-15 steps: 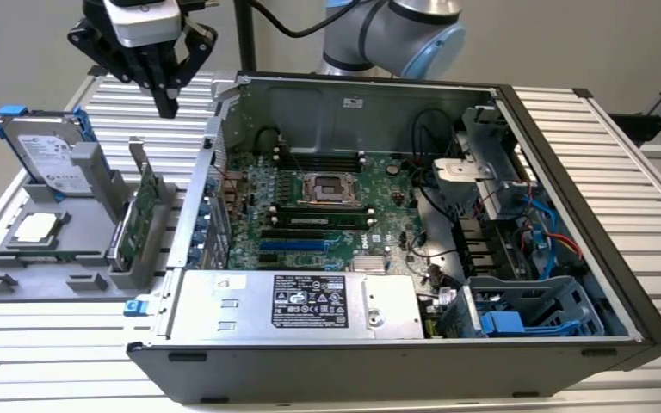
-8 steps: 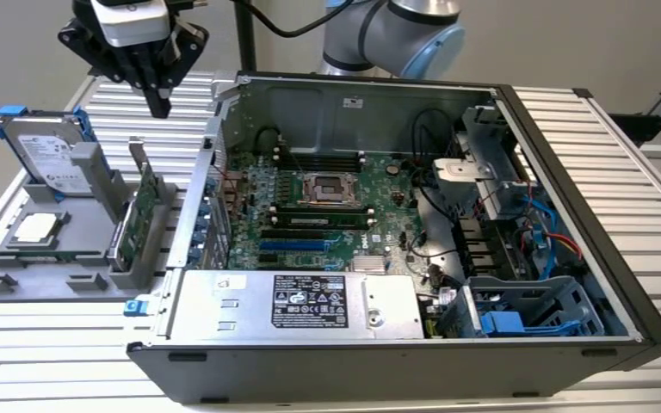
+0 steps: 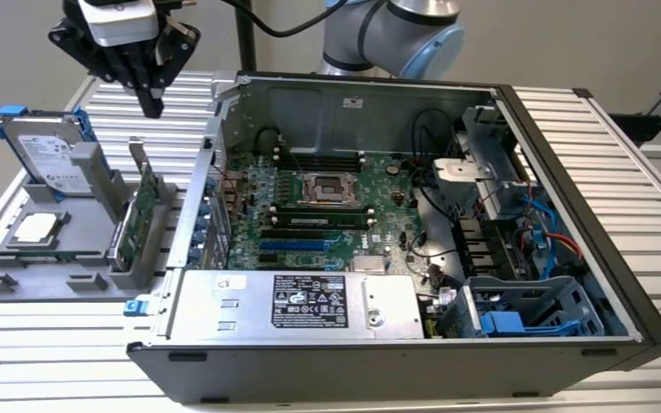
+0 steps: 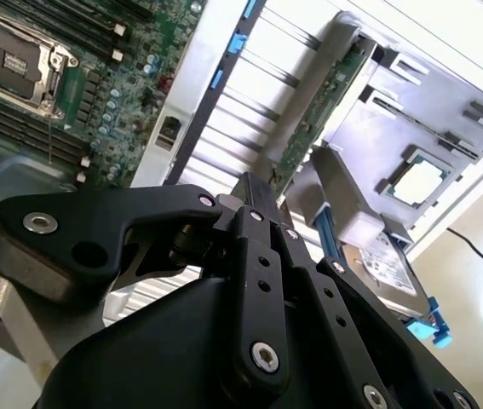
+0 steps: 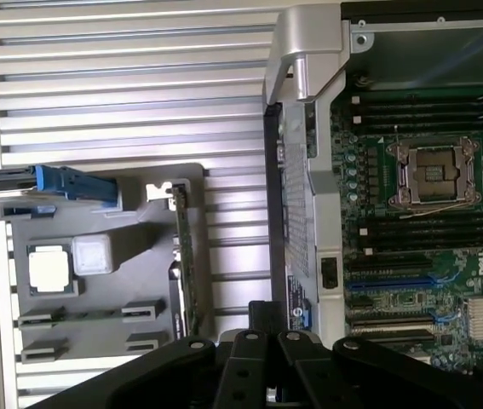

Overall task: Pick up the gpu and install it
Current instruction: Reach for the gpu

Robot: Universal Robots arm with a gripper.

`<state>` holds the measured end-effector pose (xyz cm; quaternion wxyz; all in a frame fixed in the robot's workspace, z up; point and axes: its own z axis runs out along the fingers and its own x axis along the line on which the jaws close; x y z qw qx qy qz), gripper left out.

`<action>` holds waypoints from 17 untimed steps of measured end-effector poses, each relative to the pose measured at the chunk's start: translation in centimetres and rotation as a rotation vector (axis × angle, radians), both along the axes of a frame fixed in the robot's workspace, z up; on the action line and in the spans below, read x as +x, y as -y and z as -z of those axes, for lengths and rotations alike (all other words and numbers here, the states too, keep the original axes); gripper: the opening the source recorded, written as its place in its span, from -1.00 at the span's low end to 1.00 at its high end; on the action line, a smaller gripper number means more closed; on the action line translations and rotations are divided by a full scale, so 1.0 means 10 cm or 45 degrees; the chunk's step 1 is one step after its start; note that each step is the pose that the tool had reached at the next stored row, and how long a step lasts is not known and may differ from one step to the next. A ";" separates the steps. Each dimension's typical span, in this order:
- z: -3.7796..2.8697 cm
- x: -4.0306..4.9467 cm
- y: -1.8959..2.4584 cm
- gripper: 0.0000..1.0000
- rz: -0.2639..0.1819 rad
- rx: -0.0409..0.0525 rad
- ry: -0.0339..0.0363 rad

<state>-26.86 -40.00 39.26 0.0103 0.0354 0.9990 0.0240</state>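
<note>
The gpu stands on edge in a slot of the grey holder, at the exterior view's left of the open computer case. It shows as a thin green card edge in the first wrist view and in the second wrist view. My gripper hangs well above the holder's far end and touches nothing. Its black fingers taper together to one tip, shut with nothing in them. In both wrist views the gripper sits above the slatted table between the card and the case wall.
A silver hard drive with blue rails stands at the holder's far end, and a processor chip lies flat in the holder. Inside the case lie the motherboard, its blue slots and the power supply. The arm rises behind the case.
</note>
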 end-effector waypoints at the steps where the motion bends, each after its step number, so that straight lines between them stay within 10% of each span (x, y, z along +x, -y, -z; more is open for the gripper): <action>1: 0.000 -0.010 0.000 -1.00 0.000 0.000 0.0000; 17: 0.000 -0.161 0.004 -1.00 0.000 0.000 0.0000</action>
